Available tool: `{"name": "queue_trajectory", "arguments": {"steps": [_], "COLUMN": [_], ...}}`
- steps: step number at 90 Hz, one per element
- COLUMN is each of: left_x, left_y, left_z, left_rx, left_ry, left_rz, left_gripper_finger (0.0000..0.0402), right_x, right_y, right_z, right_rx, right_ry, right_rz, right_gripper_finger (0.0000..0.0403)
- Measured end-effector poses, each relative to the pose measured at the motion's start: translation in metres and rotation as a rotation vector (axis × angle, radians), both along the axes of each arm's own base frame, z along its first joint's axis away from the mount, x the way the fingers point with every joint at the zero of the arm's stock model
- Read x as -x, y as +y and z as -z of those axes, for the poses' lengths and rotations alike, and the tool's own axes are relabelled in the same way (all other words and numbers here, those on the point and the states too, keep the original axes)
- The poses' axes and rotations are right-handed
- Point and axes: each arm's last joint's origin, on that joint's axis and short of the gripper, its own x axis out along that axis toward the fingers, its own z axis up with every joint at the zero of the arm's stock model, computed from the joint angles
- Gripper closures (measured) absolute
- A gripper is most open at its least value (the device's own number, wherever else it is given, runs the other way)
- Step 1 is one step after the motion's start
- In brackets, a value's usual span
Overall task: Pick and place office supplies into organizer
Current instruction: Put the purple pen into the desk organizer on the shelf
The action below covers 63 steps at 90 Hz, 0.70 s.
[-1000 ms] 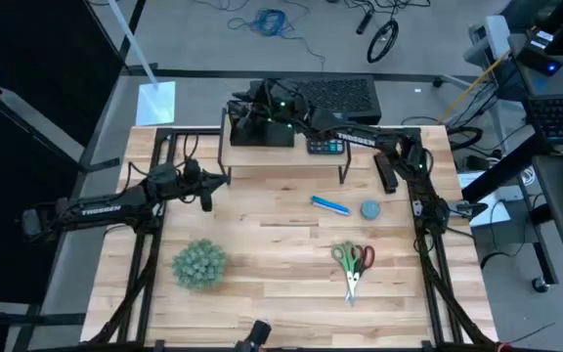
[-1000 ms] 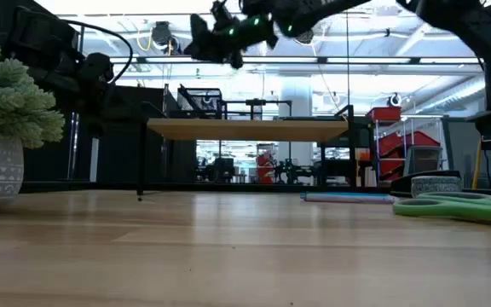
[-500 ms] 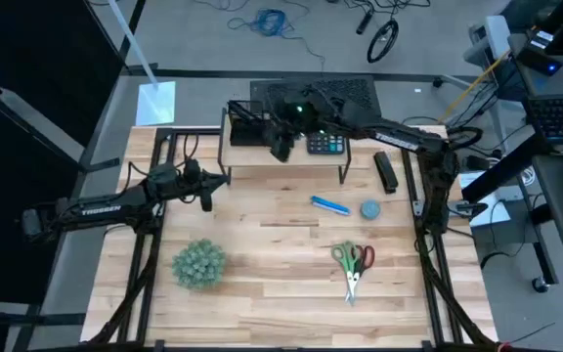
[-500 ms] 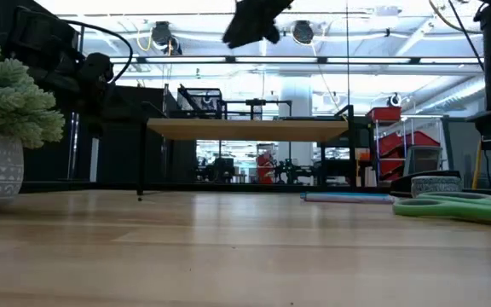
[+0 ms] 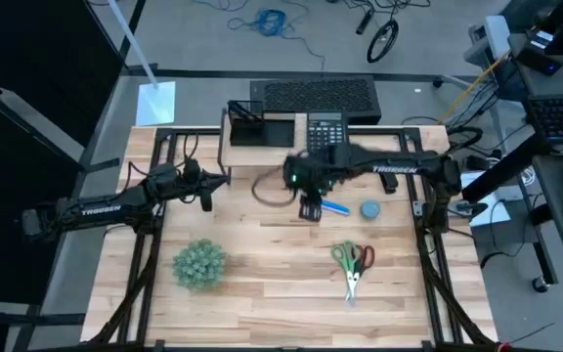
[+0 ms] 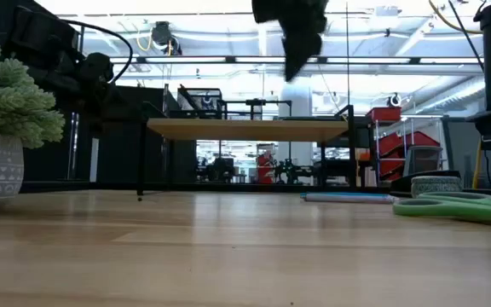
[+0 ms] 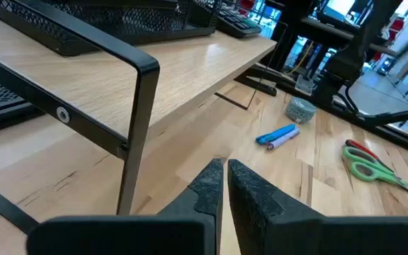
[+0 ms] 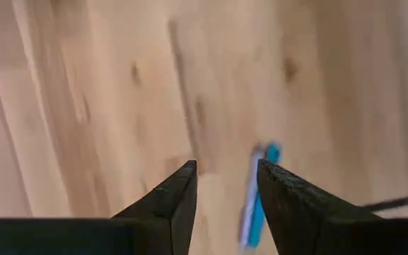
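High view: the blue pens [image 5: 331, 206] lie on the worktop [image 5: 262, 264] right of centre, near the front of the wooden riser [image 5: 281, 156]. Just right of them sits a small round grey-blue item [image 5: 370, 209]. Nearer the front edge, the green-handled scissors [image 5: 346, 264] and red-handled scissors [image 5: 362, 260] lie together, handles toward the far side. The organizer [image 5: 262, 125] stands on the riser's left part, looking empty; a calculator [image 5: 325, 130] lies beside it on the right.

The right hand [image 5: 309, 208] hangs above the worktop just left of the pens, its arm stretching in from the right. In the right wrist view its fingers [image 8: 172, 198] stand apart with nothing between them, and the pens [image 8: 259, 195] show beyond on the wood. In the low view it hangs high over the riser [image 6: 247, 129].

The left hand [image 7: 225, 185] waits at the left side of the worktop near the riser's leg, its fingers almost closed and empty. A potted green ball plant [image 5: 199, 263] stands near the left front.
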Motion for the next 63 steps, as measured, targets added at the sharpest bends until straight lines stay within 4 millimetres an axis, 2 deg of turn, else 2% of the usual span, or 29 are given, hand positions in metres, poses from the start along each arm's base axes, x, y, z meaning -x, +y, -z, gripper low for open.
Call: {"name": "queue_trajectory", "arguments": {"steps": [21,32,50,63], "left_x": [0.000,0.000,0.000,0.000], "left_y": [0.000,0.000,0.000,0.000], "left_z": [0.000,0.000,0.000,0.000], "left_rx": [0.000,0.000,0.000,0.000], "left_ry": [0.000,0.000,0.001,0.001], "left_rz": [0.000,0.000,0.000,0.000], "left_gripper_finger": [0.0391,0.0391,0.0391,0.0391], "right_x": [0.005,0.006,0.008,0.016], "right_y": [0.007,0.010,0.026,0.037], "right_z": [0.048,0.060,0.075,0.089], "right_rx": [-0.013,-0.020,-0.020,0.003], "right_ry": [0.094,0.098,0.098,0.089], "right_rz": [0.051,0.075,0.043,0.049], "right_gripper_finger": [0.0270,0.0270,0.0270,0.0270]}}
